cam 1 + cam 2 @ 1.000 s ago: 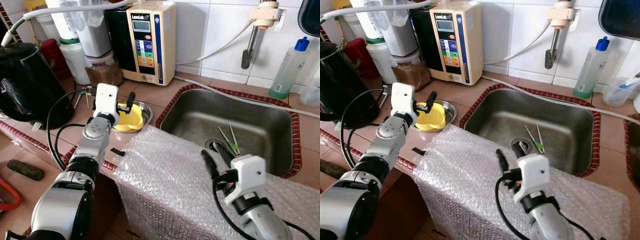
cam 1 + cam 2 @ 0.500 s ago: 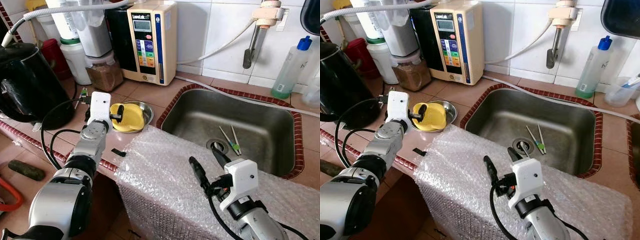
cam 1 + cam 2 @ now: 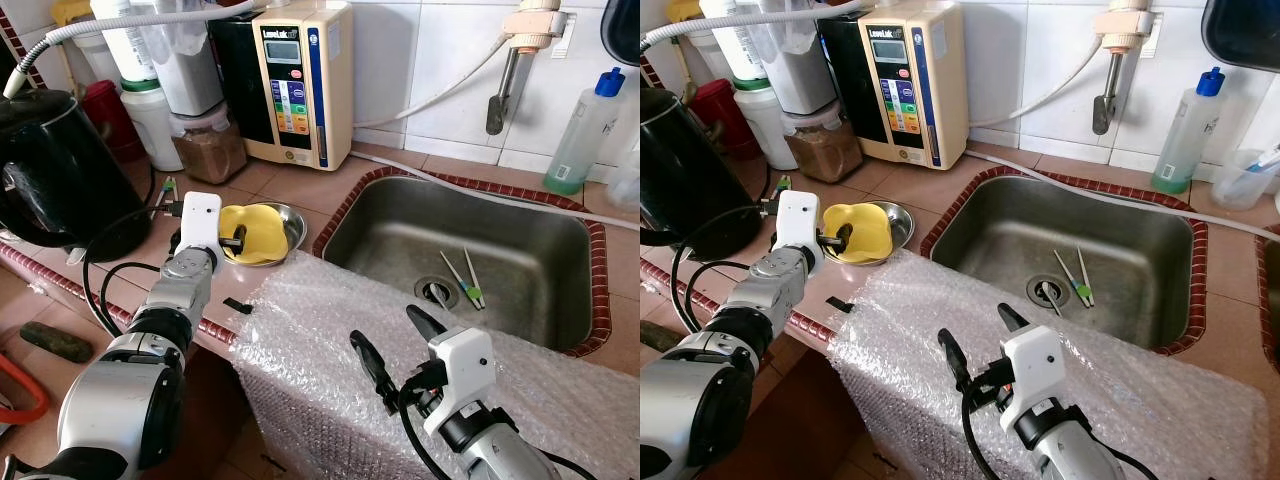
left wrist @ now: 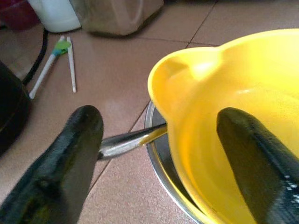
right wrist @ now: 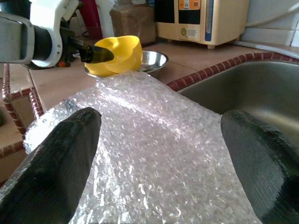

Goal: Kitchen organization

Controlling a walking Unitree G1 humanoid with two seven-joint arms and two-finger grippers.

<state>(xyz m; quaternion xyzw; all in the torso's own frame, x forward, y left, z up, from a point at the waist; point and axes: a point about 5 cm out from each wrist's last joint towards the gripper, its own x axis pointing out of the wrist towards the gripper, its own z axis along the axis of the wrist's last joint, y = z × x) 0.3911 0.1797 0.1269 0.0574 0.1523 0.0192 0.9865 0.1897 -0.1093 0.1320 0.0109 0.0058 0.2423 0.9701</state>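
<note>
Tiled bench (image 3: pixel 300 185) left of the sink carries a yellow bowl (image 3: pixel 252 232) nested in a steel dish (image 3: pixel 290 217). Left tool (image 4: pixel 159 154), spread, straddles its rim; light, stiff, slippery, so the rim looks best. Right tool (image 3: pixel 395 350) hovers released over bubble wrap (image 3: pixel 330 340).

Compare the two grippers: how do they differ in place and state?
The left gripper reaches the yellow bowl in the metal dish, one finger inside its rim. The right gripper hovers over the bubble wrap, touching nothing. Both are open.
</note>
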